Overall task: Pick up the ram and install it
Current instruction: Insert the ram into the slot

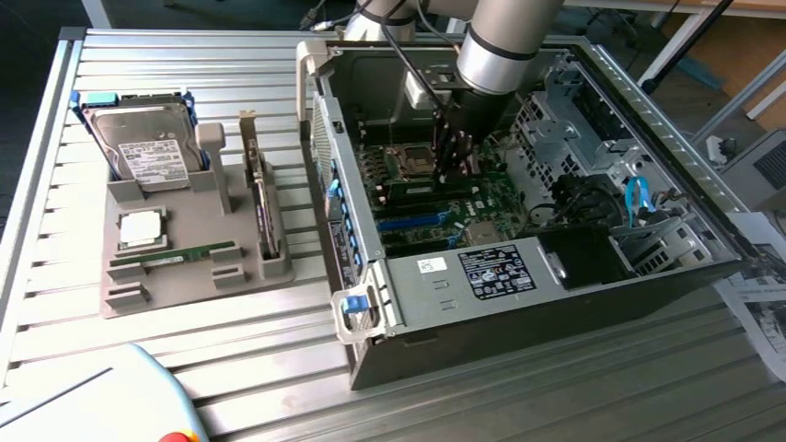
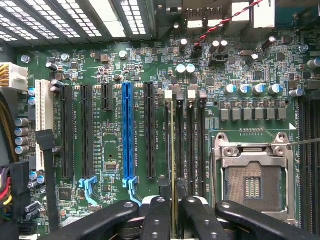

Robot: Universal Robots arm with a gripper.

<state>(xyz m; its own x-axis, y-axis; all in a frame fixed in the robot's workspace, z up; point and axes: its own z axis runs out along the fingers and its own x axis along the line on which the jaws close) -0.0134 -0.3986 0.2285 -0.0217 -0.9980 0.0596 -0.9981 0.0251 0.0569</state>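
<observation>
Green and thin, the ram (image 2: 173,140) showed edge-on in the wrist view, clamped between the black fingers (image 2: 159,215) of the gripper (image 2: 174,202). It ran in line with the black memory slots (image 2: 191,145), just beside the empty processor socket (image 2: 252,185). Whether its lower edge sat in a slot could not be told. In the exterior view the arm (image 1: 498,46) reached down into the open computer case (image 1: 516,308), with the gripper low over the motherboard (image 1: 491,198). On the slatted table (image 1: 246,368), toward the exterior view's left, a grey holder (image 1: 184,276) carried a hard drive (image 1: 147,147) and another green stick (image 1: 172,255) lying flat.
</observation>
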